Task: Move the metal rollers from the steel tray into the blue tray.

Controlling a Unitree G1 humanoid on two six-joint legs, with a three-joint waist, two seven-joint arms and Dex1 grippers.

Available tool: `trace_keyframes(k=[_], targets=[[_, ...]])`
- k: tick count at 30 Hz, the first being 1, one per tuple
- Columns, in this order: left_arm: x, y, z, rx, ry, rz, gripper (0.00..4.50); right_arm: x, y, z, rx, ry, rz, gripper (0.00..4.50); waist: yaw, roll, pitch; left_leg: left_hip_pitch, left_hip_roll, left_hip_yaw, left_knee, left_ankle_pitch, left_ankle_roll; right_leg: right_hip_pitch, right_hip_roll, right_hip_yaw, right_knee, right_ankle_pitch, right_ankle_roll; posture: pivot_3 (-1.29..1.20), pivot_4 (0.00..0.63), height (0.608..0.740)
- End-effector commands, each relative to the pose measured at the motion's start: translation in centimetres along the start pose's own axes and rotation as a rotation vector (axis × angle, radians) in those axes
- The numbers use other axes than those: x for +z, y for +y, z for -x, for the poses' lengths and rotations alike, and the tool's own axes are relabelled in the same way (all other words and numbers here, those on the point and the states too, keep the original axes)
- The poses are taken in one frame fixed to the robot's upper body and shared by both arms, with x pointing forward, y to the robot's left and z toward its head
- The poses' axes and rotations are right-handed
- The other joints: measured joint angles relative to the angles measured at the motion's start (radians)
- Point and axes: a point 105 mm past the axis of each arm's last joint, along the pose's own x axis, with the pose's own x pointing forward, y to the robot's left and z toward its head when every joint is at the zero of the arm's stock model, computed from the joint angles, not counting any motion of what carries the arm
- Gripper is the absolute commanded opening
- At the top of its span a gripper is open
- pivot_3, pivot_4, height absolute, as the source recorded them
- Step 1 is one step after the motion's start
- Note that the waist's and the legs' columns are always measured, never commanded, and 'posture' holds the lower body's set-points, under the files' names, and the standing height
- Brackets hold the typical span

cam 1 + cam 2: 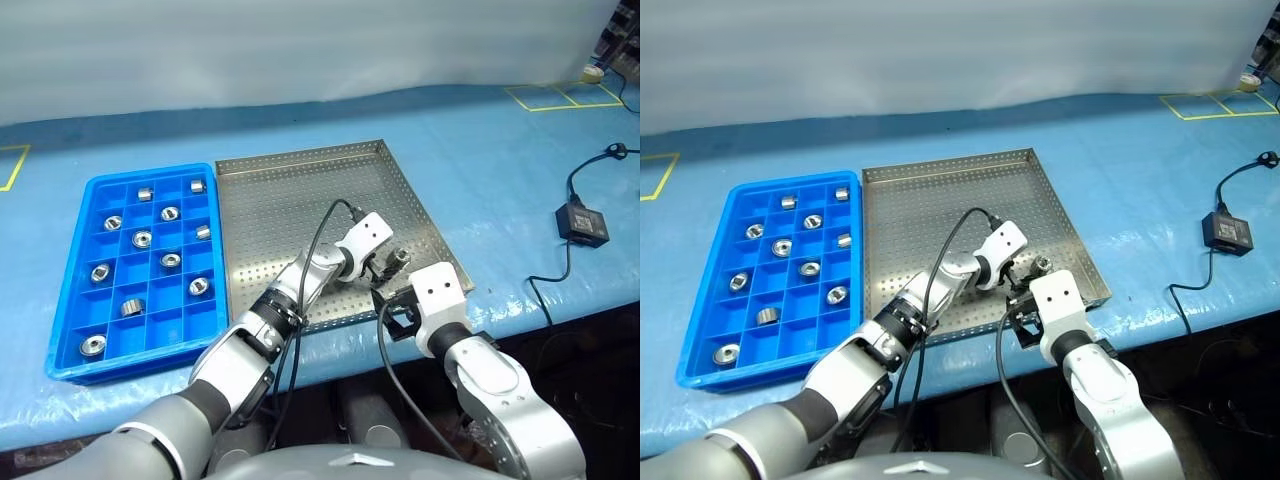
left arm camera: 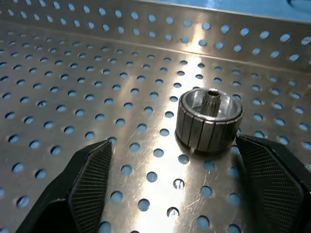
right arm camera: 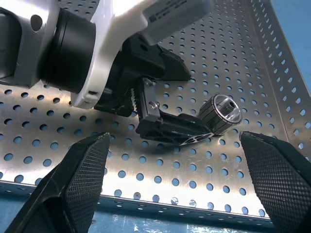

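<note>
Leftmost sits the blue tray (image 1: 137, 268), with eleven metal rollers (image 1: 142, 239) in separate compartments. Just beside it on the right lies the steel tray (image 1: 290, 200), with one roller (image 2: 209, 119) left near its front right corner. That roller sits on the perforated floor between the spread fingers of the left gripper (image 2: 182, 184). The right gripper (image 3: 182, 187), fingers also spread and empty, hovers at the tray's near edge. No readable writing shows anywhere.

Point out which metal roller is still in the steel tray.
The metal roller between the left gripper's open fingers, lying on the steel tray near its right rim; every other roller sits in the blue tray.
</note>
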Motion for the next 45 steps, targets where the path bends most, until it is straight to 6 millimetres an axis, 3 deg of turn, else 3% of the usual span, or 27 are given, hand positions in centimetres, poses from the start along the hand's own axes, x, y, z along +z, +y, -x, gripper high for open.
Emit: trace_keyframes(k=[1,11,20,23,30,39,42,45], targets=[[4.6,-3.5,-2.1,-0.071,-0.139,0.014,4.45,1.5,0.1,0.1,-0.002,-0.073,0.012,4.5,-0.006,0.0,0.0,0.0,0.0,0.0,0.0,0.0,0.0,0.0,0.0,0.0,0.0,0.0,0.0,-0.31,0.15,0.74],[6.6,-5.6,-1.9,-0.225,-0.23,0.029,4.45,2.0,0.4,-0.3,0.011,-0.092,0.01,4.5,-0.025,0.0,0.0,0.0,0.0,0.0,0.0,0.0,0.001,0.0,0.0,0.0,0.0,0.0,0.002,-0.31,0.15,0.74],[6.9,-4.2,-2.4,-0.12,-0.239,0.103,4.45,2.2,1.0,-0.5,0.028,-0.097,0.009,4.5,-0.035,0.0,0.0,0.0,0.0,0.0,0.0,0.0,0.001,0.0,0.0,0.001,0.0,0.0,0.003,-0.32,0.15,0.74],[7.2,-4.4,-2.4,-0.133,-0.257,0.128,3.88,2.2,0.9,-0.5,0.028,-0.097,0.01,4.5,-0.035,0.0,0.0,0.0,-0.001,0.0,0.0,0.0,0.001,0.0,0.0,0.001,0.0,0.001,0.003,-0.31,0.15,0.74],[7.5,-4.6,-2.3,-0.158,-0.277,0.139,1.65,2.2,0.9,-0.6,0.026,-0.095,0.012,4.5,-0.036,0.0,0.0,0.0,-0.001,0.0,0.0,0.0,0.001,0.0,0.0,0.001,0.0,0.002,0.007,-0.31,0.15,0.74],[7.8,-3.0,-1.3,-0.113,-0.31,0.108,1.62,2.5,1.1,-1.0,0.048,-0.104,0.014,4.5,-0.032,0.0,0.0,0.0,-0.001,0.0,0.0,0.0,0.001,0.0,0.0,0.001,0.0,0.003,0.007,-0.26,0.15,0.74],[9.1,-1.2,0.3,-0.048,-0.377,0.116,1.62,2.7,1.3,-1.2,0.064,-0.113,0.01,4.5,-0.024,0.0,0.0,-0.001,-0.001,0.0,0.0,0.0,0.001,0.0,0.0,0.001,0.0,0.003,0.007,-0.25,0.15,0.74],[9.7,1.0,3.1,0.051,-0.438,0.079,1.62,2.9,1.7,-1.6,0.096,-0.117,0.015,4.5,-0.017,0.0,0.0,-0.001,-0.001,0.0,-0.001,-0.001,0.001,0.0,-0.001,0.001,0.0,0.003,0.007,-0.19,0.15,0.74]])
